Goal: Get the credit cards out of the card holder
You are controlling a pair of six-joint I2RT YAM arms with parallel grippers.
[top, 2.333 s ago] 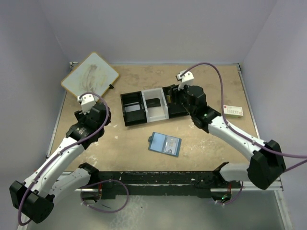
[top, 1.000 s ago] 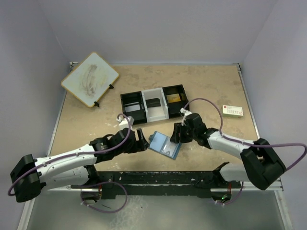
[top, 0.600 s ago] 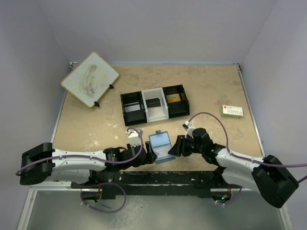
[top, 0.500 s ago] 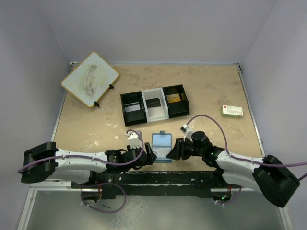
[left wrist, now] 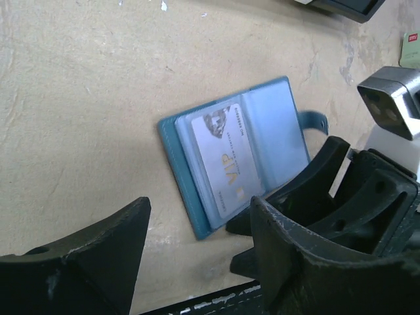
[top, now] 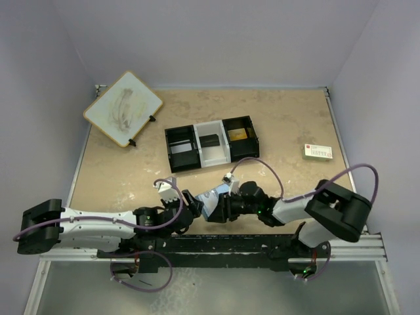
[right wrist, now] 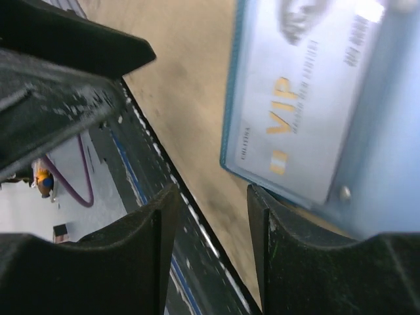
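Left wrist view: the card holder (left wrist: 279,131) lies open like a book, flat on the table (left wrist: 79,98), inside up, with its snap tab (left wrist: 316,121) sticking out on the far side.
Where it sits: at the near edge of the table, between the two hands and well apart from the three-compartment tray (top: 185,167).
Card: a pale card (left wrist: 226,164) printed "VIP" is tucked in a clear pocket on one leaf. Whether more cards lie behind it cannot be told.
Left hand (left wrist: 198,210): fingers spread wide, holding nothing, poised low just beside the near corner of the holder.
Right hand (right wrist: 211,197): fingers parted with nothing between them, close at the holder's near edge. From the left wrist one finger looks to touch that edge, but no grip is shown.
Step in hand: probably lining both hands up on the opened holder, before any card is drawn out.
Next move: likely one hand pins the holder down while the other nips the card's exposed edge and slides it out along the pocket. The card lies flush, so there is little to catch.
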